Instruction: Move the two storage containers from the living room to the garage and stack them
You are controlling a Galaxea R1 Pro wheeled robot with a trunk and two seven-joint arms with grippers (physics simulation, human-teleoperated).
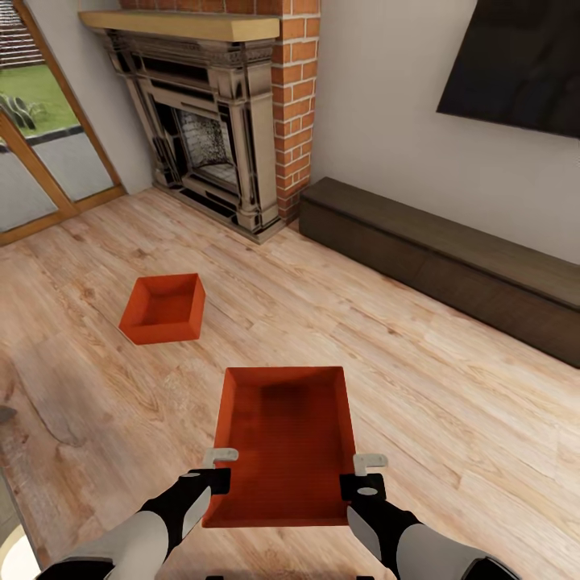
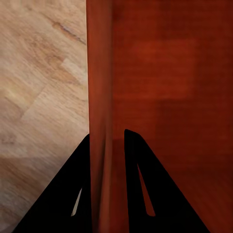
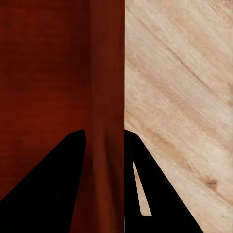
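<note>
Over on the light wood-plank floor [image 1: 451, 379] of the living room, going left to right: the far storage container [image 1: 163, 308] sits by itself out toward the brick fireplace [image 1: 213, 121], well apart from both arms. Closer in, the left gripper [image 1: 218, 467] is pinched onto the left wall of the near storage container [image 1: 283, 443], one finger [image 2: 68, 194] outside and one inside. The right gripper [image 1: 364, 474] is clamped the same way on the right wall, the wall sandwiched between its fingers [image 3: 145, 189]. A long dark bench [image 1: 451, 258] runs along the wall on the right.
</note>
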